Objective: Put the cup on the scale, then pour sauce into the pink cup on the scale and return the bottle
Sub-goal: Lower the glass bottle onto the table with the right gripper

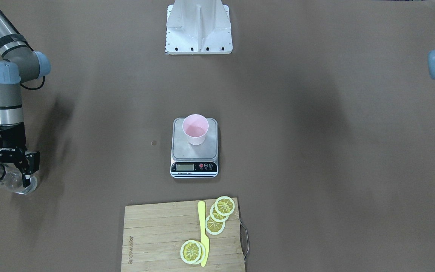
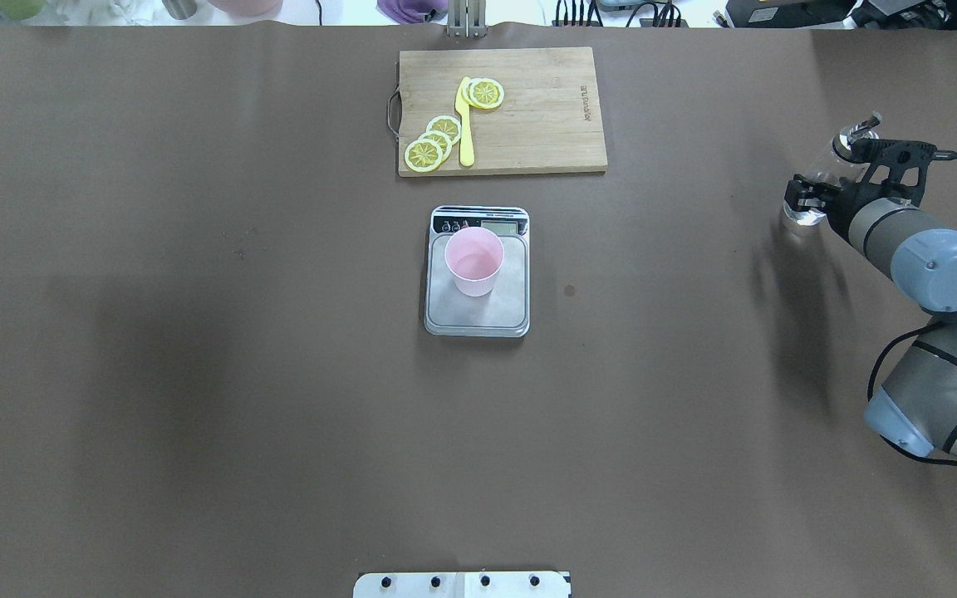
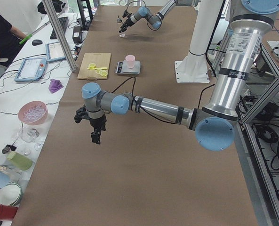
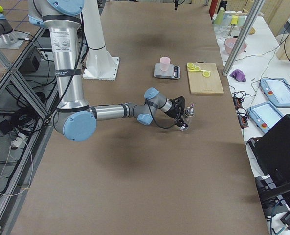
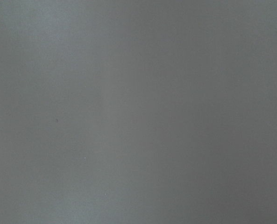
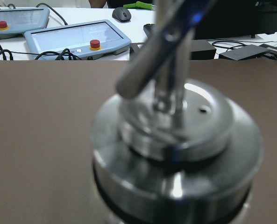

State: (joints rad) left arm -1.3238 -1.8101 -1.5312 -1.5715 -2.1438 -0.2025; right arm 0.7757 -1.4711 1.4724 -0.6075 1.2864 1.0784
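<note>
The pale pink cup (image 1: 195, 129) stands upright on the steel platform of the scale (image 1: 195, 153) at the table's middle; both also show in the overhead view, the cup (image 2: 473, 262) on the scale (image 2: 478, 314). My right gripper (image 1: 11, 172) is shut on the clear glass bottle (image 1: 4, 178) far out at the table's right side, also seen overhead (image 2: 815, 195). The bottle's metal pourer cap (image 6: 175, 140) fills the right wrist view. My left gripper (image 3: 96, 136) hangs above bare table and shows fully only in the exterior left view; I cannot tell if it is open.
A wooden cutting board (image 2: 528, 124) with lemon slices (image 2: 433, 141) and a yellow knife (image 2: 464, 124) lies just beyond the scale. The white robot base mount (image 1: 198, 28) is behind the scale. Benches with tablets and bowls border the table.
</note>
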